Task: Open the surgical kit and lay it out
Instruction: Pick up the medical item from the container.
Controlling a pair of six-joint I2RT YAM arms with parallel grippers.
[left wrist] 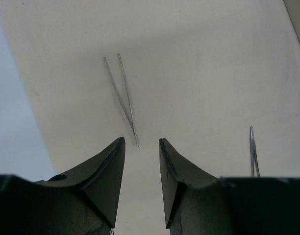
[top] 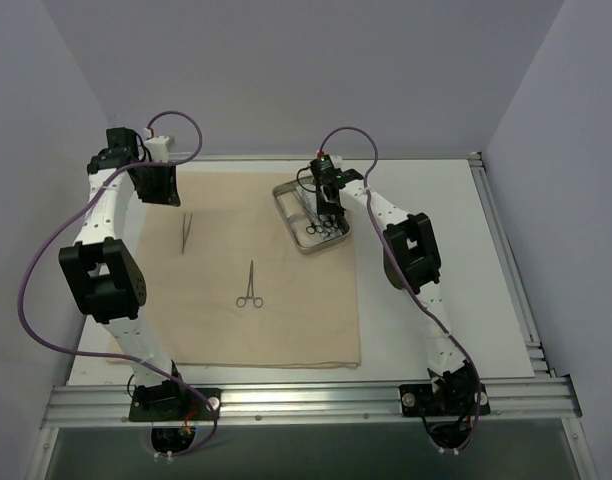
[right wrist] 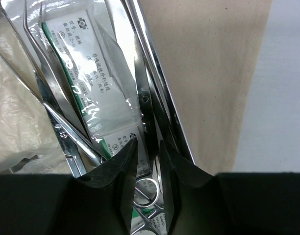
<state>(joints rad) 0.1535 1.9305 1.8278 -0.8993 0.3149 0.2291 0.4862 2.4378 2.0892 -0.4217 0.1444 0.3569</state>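
White desk (top: 436,300) carries the beige cloth wrap (top: 286,320), spread flat, with bare cloth near and right of the forceps (top: 250,285) for more pieces. Its far right corner holds the steel tray (top: 283,205), where the right hand (right wrist: 148,143) reaches in, fingers narrowed either side of the scissors (right wrist: 145,98); whether they pinch cannot be told. A lift could snag the packets (right wrist: 91,73) or drag the tray past the cloth's edge. Over the tweezers (left wrist: 130,117) the left hand (left wrist: 141,140) hovers, spread and empty.

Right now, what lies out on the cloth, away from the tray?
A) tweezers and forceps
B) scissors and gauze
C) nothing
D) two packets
A: the tweezers and the ring-handled forceps lie bare on the cloth, apart from the tray.
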